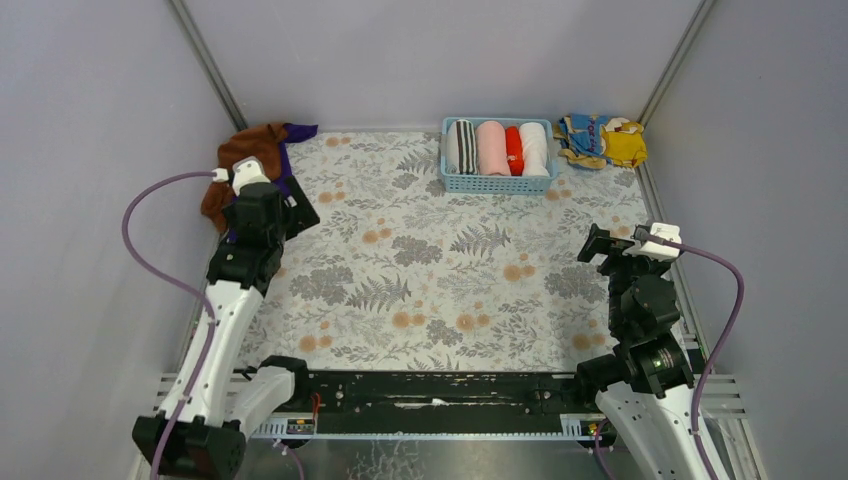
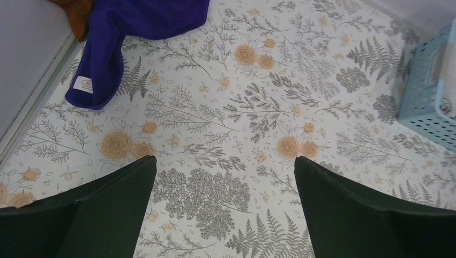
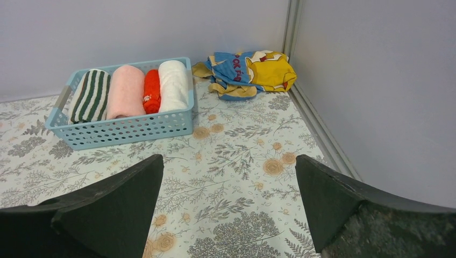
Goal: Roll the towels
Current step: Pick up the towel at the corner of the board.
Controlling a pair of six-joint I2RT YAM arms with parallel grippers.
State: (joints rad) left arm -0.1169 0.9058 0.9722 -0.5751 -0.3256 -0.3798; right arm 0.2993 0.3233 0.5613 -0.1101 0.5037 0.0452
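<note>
grey-and-orange floral table cover (image 1: pixel 450 260), boxed in by plain grey walls (image 1: pixel 430 50). heaped and unrolled in the upper left of the top view, against the left wall: rust-brown towel (image 1: pixel 245 150), long axis slanting from the back corner down-left along the wall, and purple towel (image 2: pixel 123 27) touching its right side, tagged end trailing toward the lower left of the left wrist view. just below the heap, left gripper (image 2: pixel 225 164), fingers spread wide, grasping nothing. upper centre-right, blue basket (image 3: pixel 123 131) of rolled towels; beside it in the corner, yellow-and-blue cloth (image 3: pixel 253 72). at the right edge, right gripper (image 3: pixel 228 161), likewise released and bare.
</note>
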